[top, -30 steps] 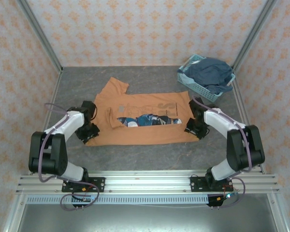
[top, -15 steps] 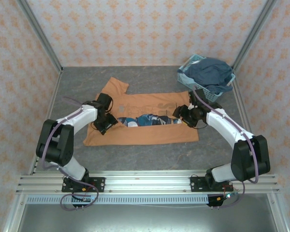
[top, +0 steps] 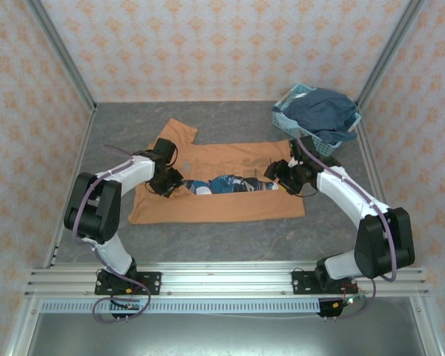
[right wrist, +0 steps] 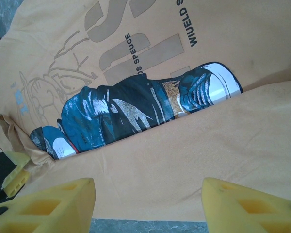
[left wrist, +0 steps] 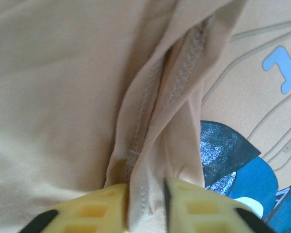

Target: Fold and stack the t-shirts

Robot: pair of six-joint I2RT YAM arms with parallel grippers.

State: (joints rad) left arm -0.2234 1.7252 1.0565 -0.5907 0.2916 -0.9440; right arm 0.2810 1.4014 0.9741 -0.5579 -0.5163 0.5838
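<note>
Grey tabletop [top: 319, 230], fold of orange t-shirt [left wrist: 53, 73] inside left tool [left wrist: 146, 196].

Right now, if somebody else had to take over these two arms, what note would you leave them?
Left gripper: closing on a raised fold of the orange t-shirt.
Right gripper: open, over the shirt's other end.
Shirt: spread flat, near edge folded up over part of the print.
To do: finish folding, stack it. Dark blue clothing lies in the basket.
</note>
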